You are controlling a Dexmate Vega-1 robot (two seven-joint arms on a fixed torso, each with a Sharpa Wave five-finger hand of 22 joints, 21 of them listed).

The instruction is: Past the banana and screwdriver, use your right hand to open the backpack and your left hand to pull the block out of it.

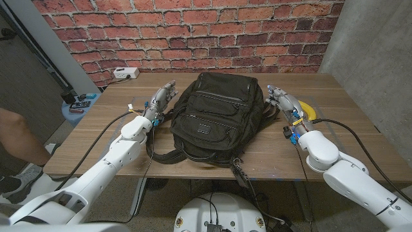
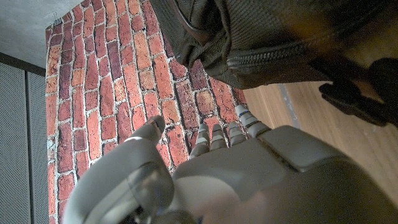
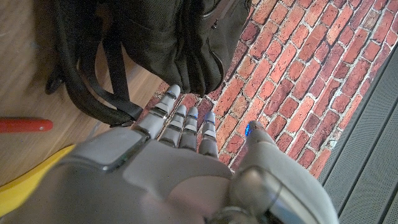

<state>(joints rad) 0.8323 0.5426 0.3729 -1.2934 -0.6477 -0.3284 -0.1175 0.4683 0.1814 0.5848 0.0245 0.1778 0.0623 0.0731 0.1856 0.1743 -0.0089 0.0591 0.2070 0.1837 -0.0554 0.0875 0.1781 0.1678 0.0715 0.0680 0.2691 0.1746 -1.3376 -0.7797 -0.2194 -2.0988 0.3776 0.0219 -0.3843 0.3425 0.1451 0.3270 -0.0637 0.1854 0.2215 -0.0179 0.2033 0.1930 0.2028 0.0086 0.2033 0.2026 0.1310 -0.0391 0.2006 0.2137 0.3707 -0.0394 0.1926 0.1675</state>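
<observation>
A black backpack [image 1: 212, 116] lies in the middle of the wooden table [image 1: 347, 138], zippers closed, so its contents are hidden. My left hand [image 1: 161, 100] stands just beside the bag's left side, fingers straight and apart, holding nothing. My right hand [image 1: 283, 101] stands by the bag's right side, also with fingers extended and empty. A yellow banana [image 1: 309, 110] lies right behind the right hand. In the right wrist view the right hand [image 3: 174, 168] points at the backpack [image 3: 155, 37], with the banana [image 3: 25, 180] and a red screwdriver [image 3: 25, 125] beside it. The left wrist view has the left hand [image 2: 249, 174] beside the backpack [image 2: 261, 37].
The bag's straps [image 1: 168, 154] trail toward the table's front edge. A white power strip [image 1: 125, 73] lies at the back left corner. A blue stool [image 1: 80, 103] with small items stands left of the table, and a person's leg [image 1: 19, 138] is at the left edge.
</observation>
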